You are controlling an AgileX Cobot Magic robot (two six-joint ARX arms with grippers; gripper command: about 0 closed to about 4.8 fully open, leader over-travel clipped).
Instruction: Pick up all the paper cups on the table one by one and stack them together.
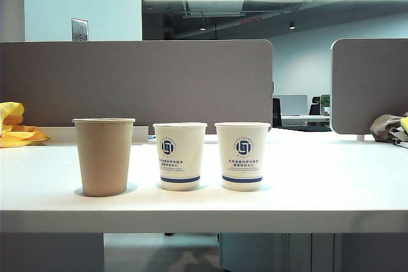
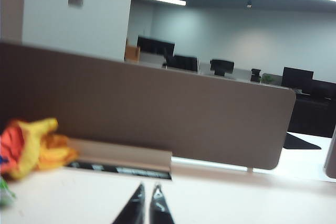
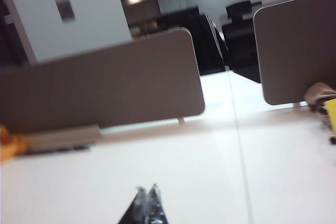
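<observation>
On the far left of the white surface lies some crumpled yellow cloth, pushed back by the grey-brown partition panel, so it is out of the way. Next comes the brown paper cup, standing upright with its open mouth up. Just beside it, not touching, stands the first white paper cup with a blue logo, and then the second white paper cup, also upright. They stand in a neat row near the front edge with small gaps between them, likely so a tool can fit around each one. All three have their mouths up, so one can drop into another. None is stacked yet, so the job looks not begun. No arm shows in the outside view. In its own wrist view the left tool points out over the bare surface, its tips nearly together with a thin gap, grasping nothing. The right tool is clenched with nothing in it, also over bare surface. No cup shows in either wrist view.
</observation>
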